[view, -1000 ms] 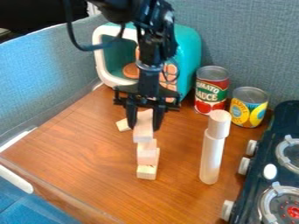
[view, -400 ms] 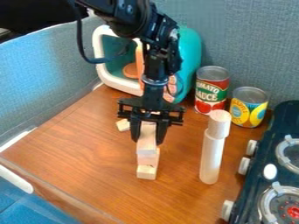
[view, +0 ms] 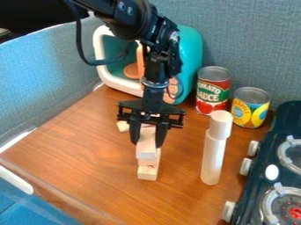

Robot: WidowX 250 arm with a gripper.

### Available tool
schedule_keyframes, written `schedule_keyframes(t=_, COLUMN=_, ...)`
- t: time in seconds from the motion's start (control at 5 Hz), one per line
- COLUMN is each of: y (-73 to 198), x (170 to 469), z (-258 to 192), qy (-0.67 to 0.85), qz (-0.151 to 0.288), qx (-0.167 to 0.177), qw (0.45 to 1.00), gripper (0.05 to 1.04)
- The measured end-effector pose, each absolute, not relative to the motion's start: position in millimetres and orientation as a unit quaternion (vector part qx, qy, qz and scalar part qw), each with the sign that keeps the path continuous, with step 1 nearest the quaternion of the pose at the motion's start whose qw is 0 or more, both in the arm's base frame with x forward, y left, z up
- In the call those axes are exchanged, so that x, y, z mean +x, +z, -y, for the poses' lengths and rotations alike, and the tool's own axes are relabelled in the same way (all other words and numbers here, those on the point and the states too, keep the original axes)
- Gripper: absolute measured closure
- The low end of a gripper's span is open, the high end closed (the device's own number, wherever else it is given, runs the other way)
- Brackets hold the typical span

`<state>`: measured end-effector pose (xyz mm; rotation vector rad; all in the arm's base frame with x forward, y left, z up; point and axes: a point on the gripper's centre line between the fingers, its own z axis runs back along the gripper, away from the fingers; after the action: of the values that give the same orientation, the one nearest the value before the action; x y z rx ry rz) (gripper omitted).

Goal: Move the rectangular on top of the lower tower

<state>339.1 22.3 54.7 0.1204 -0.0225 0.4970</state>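
One block (view: 146, 150) is clamped between end effector (view: 147, 143) fingertips.

From the top edge, slightly left of the middle, the jointed black metal arm (view: 154, 33) is brought into view, bent at an upper joint and directed almost straight down below it. By its side, a looped black cable (view: 80, 44) is carried. Beneath the narrow black wrist (view: 155, 83), the black two-finger hand (view: 147, 144) is held upright, its wide crosspiece (view: 150, 106) set nearly level. Its dark fingers (view: 135, 132) are pointed downward, side by side, closed on what is held between them.
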Motion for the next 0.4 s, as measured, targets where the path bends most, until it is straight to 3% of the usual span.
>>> schedule_keyframes(t=0.2, y=55.4, x=338.2, z=-21.3, qy=0.239, qz=0.009, qx=0.069, qw=0.969, gripper=0.21)
schedule_keyframes(t=0.4, y=54.5, x=337.7, z=-20.6, qy=0.24, qz=0.008, qx=0.068, qw=0.968, gripper=0.075)
